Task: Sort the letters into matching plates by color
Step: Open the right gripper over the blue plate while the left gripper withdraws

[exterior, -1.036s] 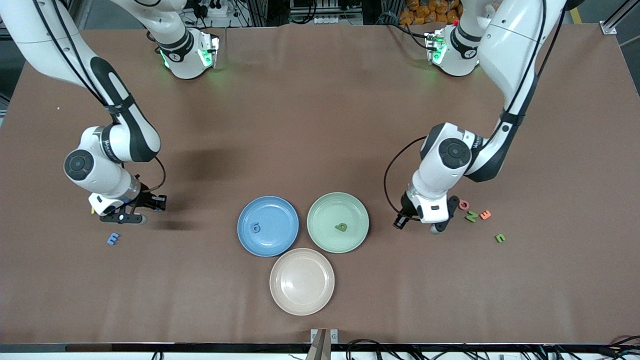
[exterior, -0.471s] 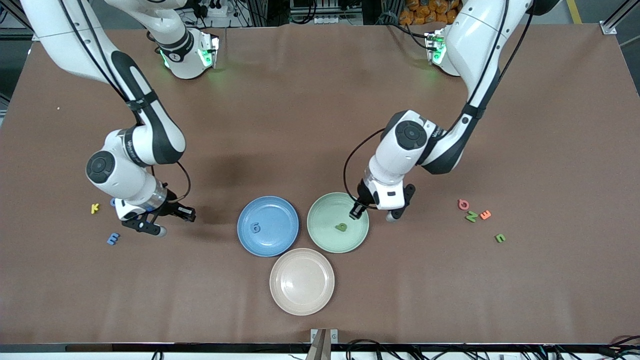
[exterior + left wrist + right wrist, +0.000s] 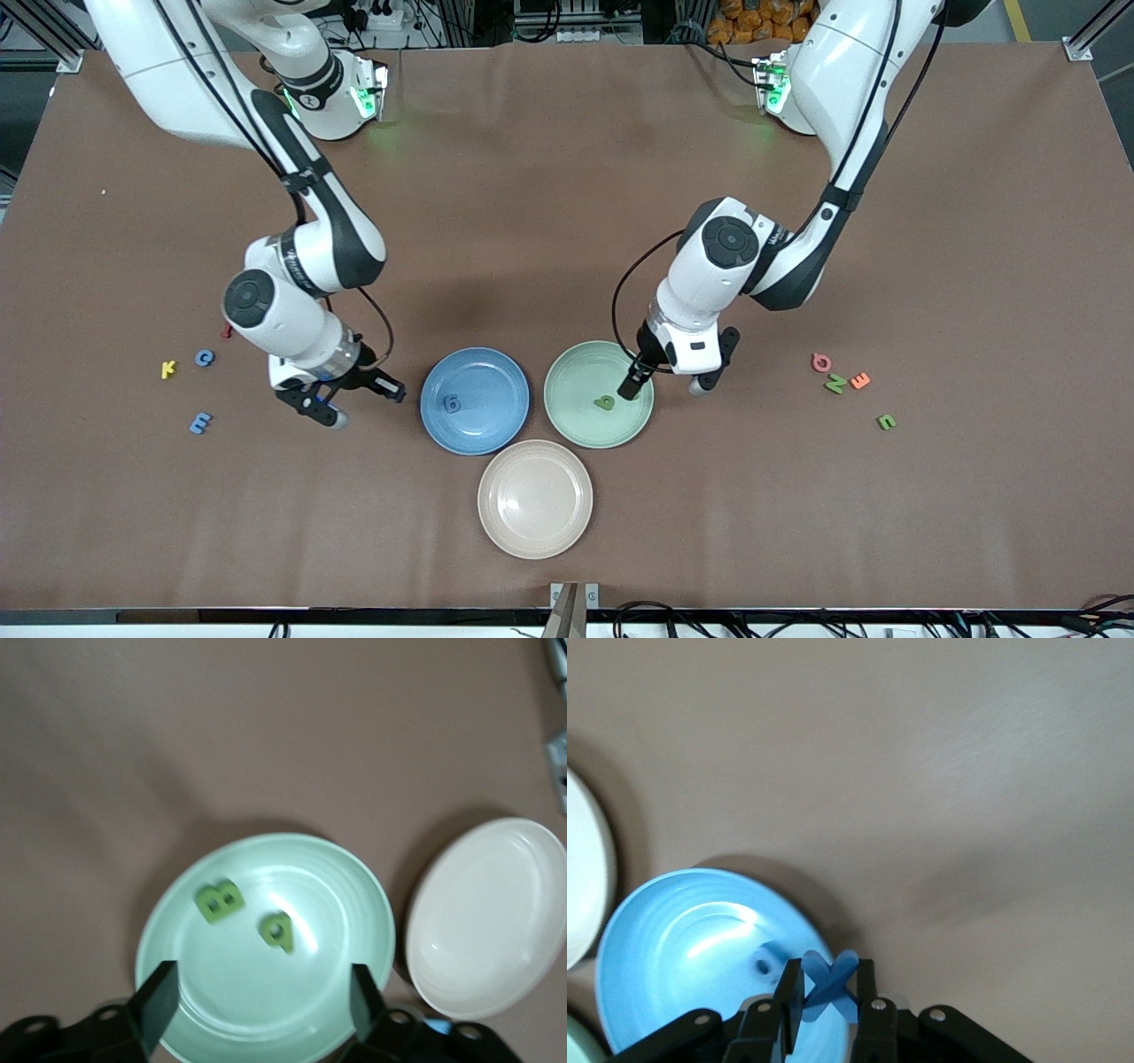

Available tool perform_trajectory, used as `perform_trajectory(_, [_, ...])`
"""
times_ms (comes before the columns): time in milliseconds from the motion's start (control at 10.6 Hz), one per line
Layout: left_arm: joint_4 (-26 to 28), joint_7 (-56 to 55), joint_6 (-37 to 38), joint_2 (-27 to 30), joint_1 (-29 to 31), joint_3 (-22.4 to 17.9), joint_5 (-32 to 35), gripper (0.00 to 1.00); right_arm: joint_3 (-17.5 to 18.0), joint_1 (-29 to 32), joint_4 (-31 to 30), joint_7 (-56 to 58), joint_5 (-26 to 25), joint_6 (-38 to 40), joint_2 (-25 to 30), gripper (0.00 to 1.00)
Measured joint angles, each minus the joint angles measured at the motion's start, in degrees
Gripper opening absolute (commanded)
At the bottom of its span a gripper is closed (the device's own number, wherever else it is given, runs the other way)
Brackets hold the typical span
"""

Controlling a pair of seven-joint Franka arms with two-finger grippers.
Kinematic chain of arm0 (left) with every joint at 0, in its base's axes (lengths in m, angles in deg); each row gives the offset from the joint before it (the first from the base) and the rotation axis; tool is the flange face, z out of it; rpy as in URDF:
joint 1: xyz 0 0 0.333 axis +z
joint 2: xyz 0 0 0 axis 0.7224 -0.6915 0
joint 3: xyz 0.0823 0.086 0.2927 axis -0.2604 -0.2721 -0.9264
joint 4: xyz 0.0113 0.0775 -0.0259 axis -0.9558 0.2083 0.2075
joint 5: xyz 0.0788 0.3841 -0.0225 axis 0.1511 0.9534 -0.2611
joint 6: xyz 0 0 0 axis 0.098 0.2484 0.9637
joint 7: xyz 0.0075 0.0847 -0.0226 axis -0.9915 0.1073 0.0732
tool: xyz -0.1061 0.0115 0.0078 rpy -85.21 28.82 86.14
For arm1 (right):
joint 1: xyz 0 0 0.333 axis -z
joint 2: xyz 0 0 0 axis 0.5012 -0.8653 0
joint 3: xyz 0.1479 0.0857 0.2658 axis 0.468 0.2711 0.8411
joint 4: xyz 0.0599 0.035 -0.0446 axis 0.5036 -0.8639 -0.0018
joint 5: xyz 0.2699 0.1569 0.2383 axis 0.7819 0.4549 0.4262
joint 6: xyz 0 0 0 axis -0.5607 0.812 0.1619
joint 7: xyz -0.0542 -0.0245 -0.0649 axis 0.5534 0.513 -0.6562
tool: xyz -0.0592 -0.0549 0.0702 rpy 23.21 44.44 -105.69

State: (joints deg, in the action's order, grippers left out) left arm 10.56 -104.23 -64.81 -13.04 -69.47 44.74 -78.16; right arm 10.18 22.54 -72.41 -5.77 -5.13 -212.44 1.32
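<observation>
a brown matte table fills the room's middle, with cable clutter and arm bases along its robot edge. the right gripper has its jaws clamped on a blue x letter; it hangs over bare table just beside the rim of the blue plate, toward the right arm's end. the left gripper has its jaws spread apart over the pale green plate, near the rim toward the left arm's end. in the left wrist view two green letters lie loose in that plate, a green b and a second green letter, just beside each other and not touching. the blue plate holds one blue letter near its centre.

the two plates sit side by side, rims nearly meeting, and the empty beige plate lies nearer the front camera, tucked between them, so there is little room among the three. open table lies all around the trio. toward the right arm's end lie a yellow k, a blue c and a blue e, well apart from the plates. toward the left arm's end lie a pink letter, a green n, an orange letter and another green letter.
</observation>
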Motion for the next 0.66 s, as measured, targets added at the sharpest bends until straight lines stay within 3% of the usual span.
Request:
perform_trajectory(283, [-0.8,0.0,8.6,0.5,0.2,-4.8,0.0,1.0,0.2,-3.9,6.2,-6.9,0.1,0.0,-4.6,0.17])
perform_trajectory(377, [-1.0,0.1,10.0,0.7,0.6,-6.6,0.0,1.0,0.4,-4.8,8.2,-8.6,0.1,-0.1,-5.8,0.22])
perform_trajectory(471, [-1.1,0.1,10.9,0.8,1.2,-7.6,0.0,1.0,0.6,-5.6,9.8,-10.2,0.1,0.0,-6.8,0.44])
perform_trajectory(565, [-1.1,0.1,12.9,0.8,1.8,-8.0,0.0,1.0,0.8,-6.3,10.8,-11.6,0.2,0.0,-7.5,0.99])
perform_trajectory(659, [-1.1,0.1,14.3,0.8,2.5,-8.1,0.0,1.0,1.1,-6.5,11.2,-13.0,0.2,0.0,-8.0,1.0])
